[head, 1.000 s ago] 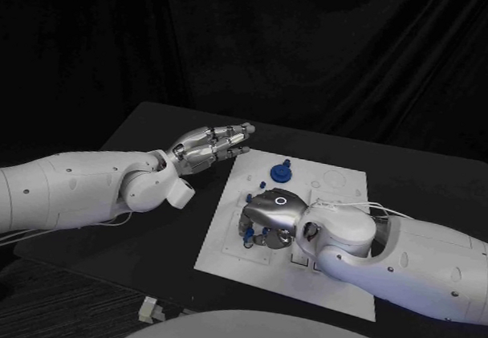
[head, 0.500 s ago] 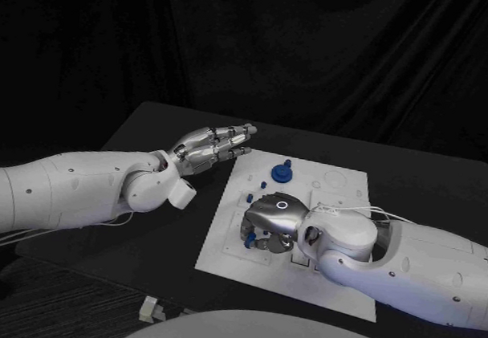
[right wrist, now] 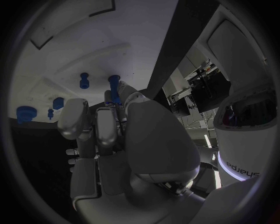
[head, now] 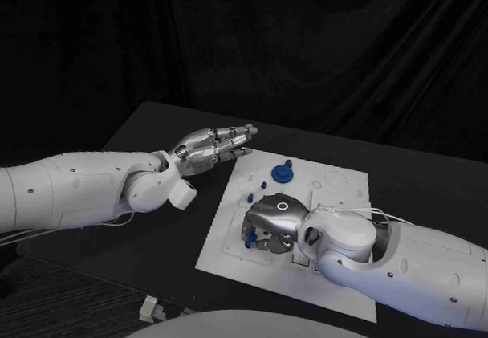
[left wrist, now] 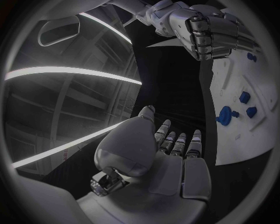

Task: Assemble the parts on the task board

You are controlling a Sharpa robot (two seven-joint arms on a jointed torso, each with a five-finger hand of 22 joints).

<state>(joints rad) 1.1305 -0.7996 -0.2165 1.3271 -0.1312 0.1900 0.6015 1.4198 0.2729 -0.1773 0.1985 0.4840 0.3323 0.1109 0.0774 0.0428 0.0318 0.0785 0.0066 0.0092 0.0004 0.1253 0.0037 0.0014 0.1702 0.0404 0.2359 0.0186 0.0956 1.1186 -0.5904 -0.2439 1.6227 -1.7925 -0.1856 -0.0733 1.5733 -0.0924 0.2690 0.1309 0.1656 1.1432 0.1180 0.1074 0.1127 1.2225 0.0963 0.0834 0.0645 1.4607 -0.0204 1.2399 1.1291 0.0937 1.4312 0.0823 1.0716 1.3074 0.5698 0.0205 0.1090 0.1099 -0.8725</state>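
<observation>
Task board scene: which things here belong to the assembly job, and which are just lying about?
Part of the job:
- task board
- blue parts
- blue peg held by the right hand

Not in use:
- left hand, open beside the board
- black table

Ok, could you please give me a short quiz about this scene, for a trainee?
1. True or false: the left hand holds a blue part.
2. The right hand is above: A) the task board, B) the bare table, C) the left arm.
3. Fill in: the blue peg is pinched by the ___ hand.
Key: 1 false; 2 A; 3 right.
</observation>
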